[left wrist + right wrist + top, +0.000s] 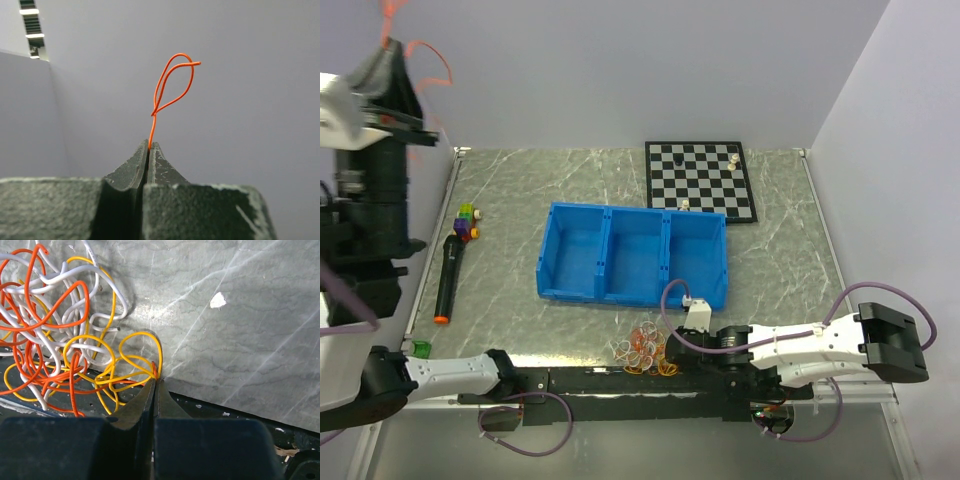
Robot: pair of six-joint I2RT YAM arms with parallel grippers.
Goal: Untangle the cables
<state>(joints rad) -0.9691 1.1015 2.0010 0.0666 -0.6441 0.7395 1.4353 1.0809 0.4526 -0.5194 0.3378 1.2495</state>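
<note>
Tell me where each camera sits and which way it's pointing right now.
Top: above and behind the bases, looking down on the table; left arm and right arm show.
Left wrist: raised high, facing the bare wall; left gripper shut on an orange cable.
Right wrist: low at the near table edge, facing the clump; right gripper shut on a yellow cable.
Shared: top and right wrist both show the clump.

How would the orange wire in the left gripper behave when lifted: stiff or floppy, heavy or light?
Probably fairly stiff: the orange wire stands upright above the shut left gripper, its loop not drooping. Likely very light, being so thin. It may snag easily: in the clump such wires hook together, where the right gripper pinches a yellow wire.
</note>
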